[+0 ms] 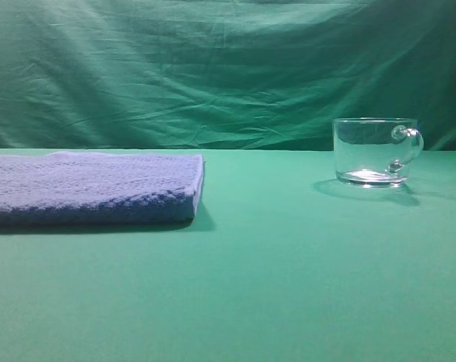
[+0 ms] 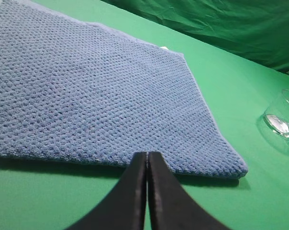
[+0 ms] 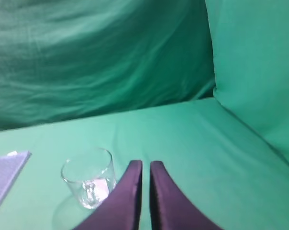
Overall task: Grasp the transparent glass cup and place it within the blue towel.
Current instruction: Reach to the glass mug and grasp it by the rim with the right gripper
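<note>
Nearest us, both the left pincer (image 2: 147, 160) and right pincer (image 3: 145, 167) sit pressed together, empty, the transparent glass cup (image 1: 376, 151) at right well apart from the blue towel (image 1: 92, 187) at left.

cup (image 1: 374, 151): clear glossy glass | towel (image 1: 88, 187): nubby matt cloth | table (image 1: 288, 271): smooth cloth

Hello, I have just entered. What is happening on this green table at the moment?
Nothing is being held right now. The transparent glass cup stands upright on the green table, to the right, apart from the blue towel, which lies flat on the left with nothing on it. The right gripper is shut and hangs beside the cup without touching it. The left gripper is shut too, just in front of the towel's near edge.
</note>
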You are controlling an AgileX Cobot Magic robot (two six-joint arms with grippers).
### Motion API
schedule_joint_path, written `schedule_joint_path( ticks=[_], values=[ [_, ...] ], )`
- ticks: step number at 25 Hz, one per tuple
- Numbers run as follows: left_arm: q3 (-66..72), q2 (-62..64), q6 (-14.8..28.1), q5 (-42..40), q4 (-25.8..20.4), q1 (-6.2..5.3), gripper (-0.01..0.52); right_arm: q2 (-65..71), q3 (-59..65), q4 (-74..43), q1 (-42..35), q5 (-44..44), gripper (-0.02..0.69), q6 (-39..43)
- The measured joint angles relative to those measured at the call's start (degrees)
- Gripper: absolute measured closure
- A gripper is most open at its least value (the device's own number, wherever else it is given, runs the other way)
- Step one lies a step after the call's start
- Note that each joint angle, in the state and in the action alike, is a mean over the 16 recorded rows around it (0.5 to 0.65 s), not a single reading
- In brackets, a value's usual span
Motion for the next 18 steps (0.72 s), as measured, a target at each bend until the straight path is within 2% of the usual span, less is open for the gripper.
schedule_joint_path(
  ticks=[9,18],
  values=[
    [0.00,0.00,0.00,0.00,0.00,0.00,0.514,18.38,-11.68,1.26,0.78,11.43,0.631,-3.00],
    [0.00,0.00,0.00,0.00,0.00,0.00,0.514,35.05,-23.59,0.97,6.21,18.45,0.638,-3.06]
  ],
)
